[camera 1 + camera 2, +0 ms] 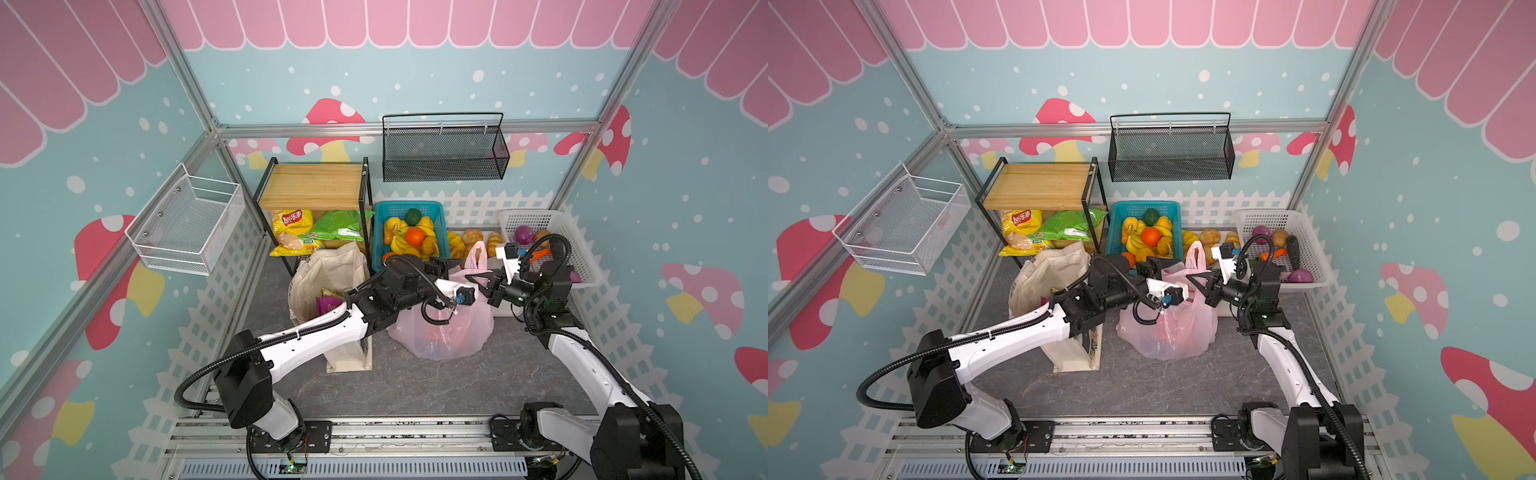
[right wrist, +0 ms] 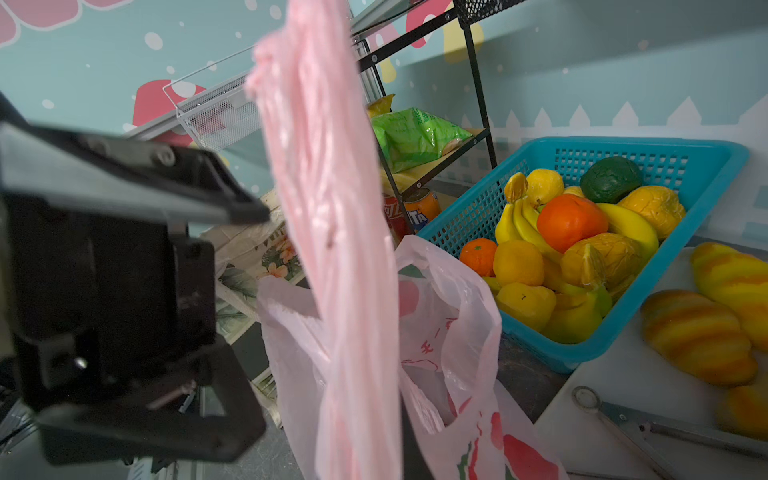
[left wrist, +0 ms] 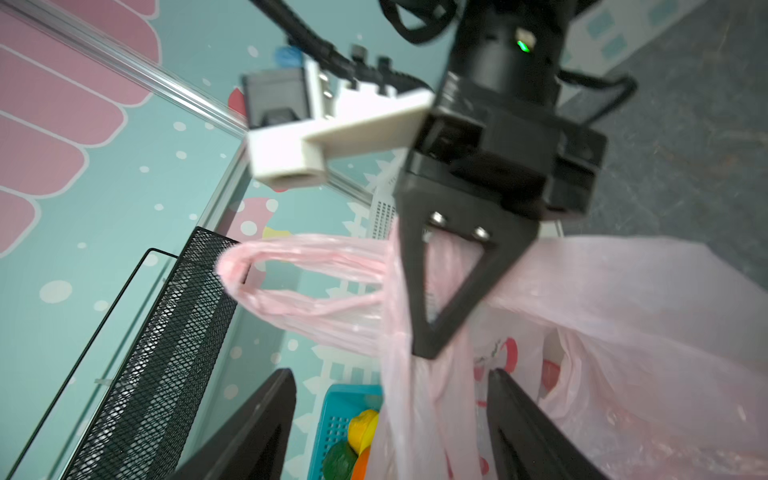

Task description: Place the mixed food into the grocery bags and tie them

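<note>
The pink grocery bag [image 1: 440, 332] stands on the grey floor, and red shapes show dimly through its plastic. My right gripper [image 1: 471, 277] is shut on one of its handles [image 2: 332, 249], which is bunched into a strip and pulled upward. The loop [image 3: 291, 282] sticks out past the jaws. My left gripper [image 3: 390, 432] is open, its fingers [image 3: 257, 428] standing on either side of the bag's hanging plastic without pinching it. The cream canvas grocery bag [image 1: 328, 270] stands to the left with a purple packet [image 1: 328, 305] inside.
A teal basket [image 1: 409, 205] of toy fruit sits just behind the pink bag. A white basket [image 1: 582, 257] of vegetables is at the right, with bread rolls [image 1: 473, 237] between them. The shelf [image 1: 311, 187] holds a yellow chip packet [image 1: 291, 226] and a green packet [image 1: 340, 224].
</note>
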